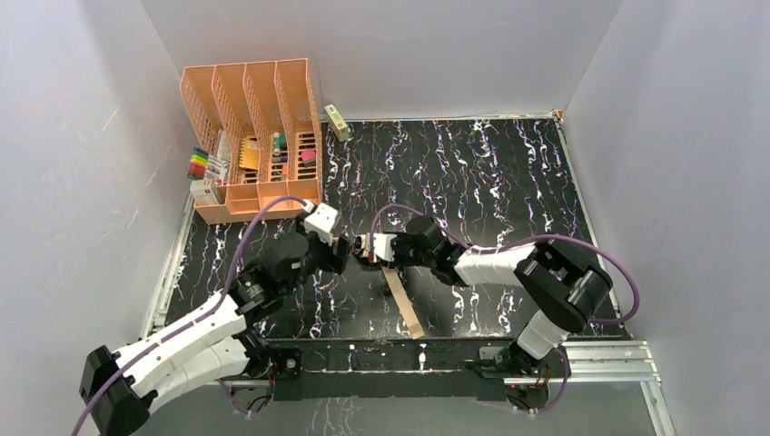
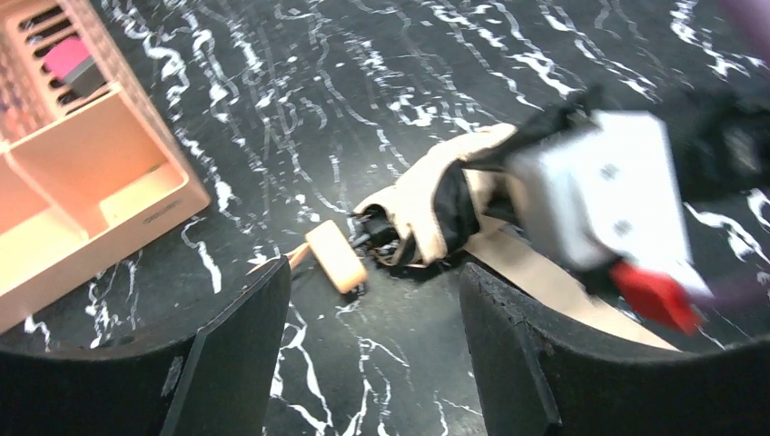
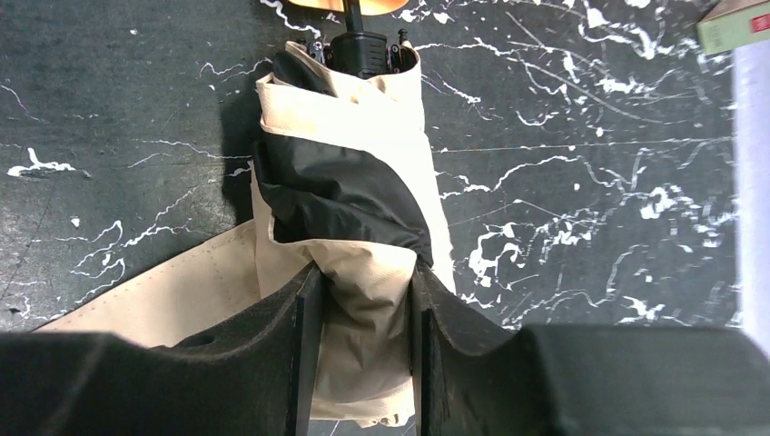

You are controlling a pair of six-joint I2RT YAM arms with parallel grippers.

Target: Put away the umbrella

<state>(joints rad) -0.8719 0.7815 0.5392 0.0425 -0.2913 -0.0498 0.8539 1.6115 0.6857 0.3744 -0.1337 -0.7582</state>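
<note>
The left arm reaches from the near left corner toward the middle of the black, white-veined surface (image 1: 508, 182). The left gripper (image 2: 372, 341) stands wide with nothing between its fingers, just short of the small tan handle (image 2: 334, 257). The right arm stretches low across from the near right, bent at the elbow. The right gripper (image 3: 363, 354) is clamped on the pale peach-tan folding umbrella (image 3: 345, 182), which lies collapsed on the surface mid-table between the two grippers. A flat tan strip (image 1: 404, 304) runs from the umbrella toward the near edge. At the far left stands a peach-orange slotted plastic organizer (image 1: 250, 100). Its tall back slots hold coloured pens (image 1: 198, 163) and small items that are too small to identify.
</note>
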